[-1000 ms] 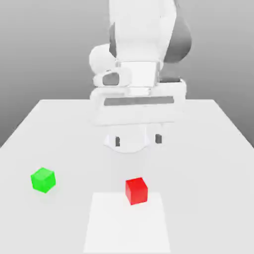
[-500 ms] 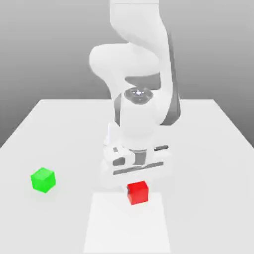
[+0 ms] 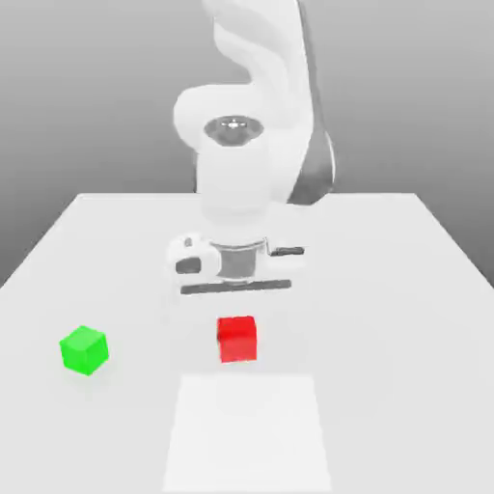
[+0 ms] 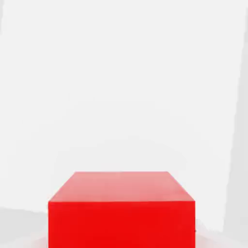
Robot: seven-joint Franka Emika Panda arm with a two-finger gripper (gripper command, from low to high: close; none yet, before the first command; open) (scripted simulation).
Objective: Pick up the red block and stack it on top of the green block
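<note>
The red block [image 3: 236, 339] hangs just below the white hand, lifted off the table, with my gripper [image 3: 236, 323] shut on it. In the hand view the red block [image 4: 121, 208] looms close, its top face and one side showing against the white table. The green block [image 3: 84, 349] rests on the table toward the exterior view's left, well apart from the red one and at about the same depth.
The white table [image 3: 386, 318] stretches around both blocks. A brighter white square patch [image 3: 246, 434] lies on it near the front edge, just in front of the held block. The arm's body [image 3: 253, 164] rises behind the hand.
The hand came down over the red block, closed on it, and has lifted it, carrying it toward the exterior view's left. The green block has stayed put.
</note>
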